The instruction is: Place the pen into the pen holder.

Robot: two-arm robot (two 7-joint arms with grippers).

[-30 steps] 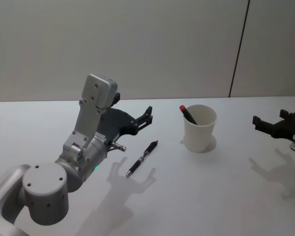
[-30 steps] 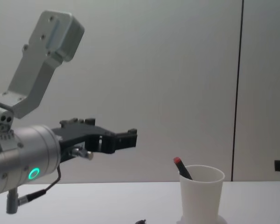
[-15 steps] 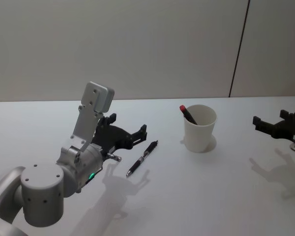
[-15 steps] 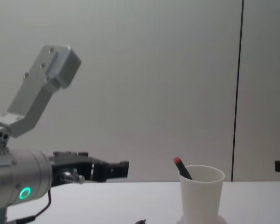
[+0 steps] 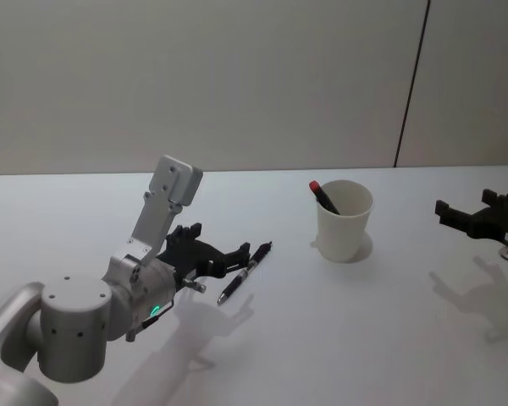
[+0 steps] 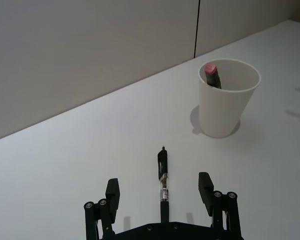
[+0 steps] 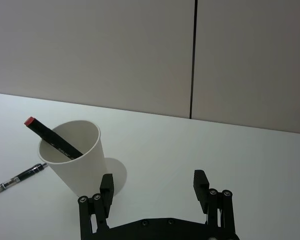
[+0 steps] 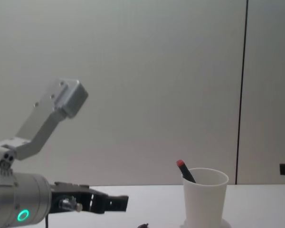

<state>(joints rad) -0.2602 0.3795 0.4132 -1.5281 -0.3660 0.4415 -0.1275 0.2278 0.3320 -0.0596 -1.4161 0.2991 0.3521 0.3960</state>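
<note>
No wording can be read. Faint print runs along the black marker (image 7: 56,142) standing inside the white paper cup (image 7: 84,171), too small to make out.

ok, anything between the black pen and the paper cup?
Nothing: bare table between the black pen and the paper cup, seen in the left wrist view.

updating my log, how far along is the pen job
Done: nothing yet; the pen lies on the table, and the pen holder holds a red-capped marker. In hand: the left end effector, open, is coming down to the pen. Left: close, lift, carry, drop in. The right end effector is parked open at the right.
</note>
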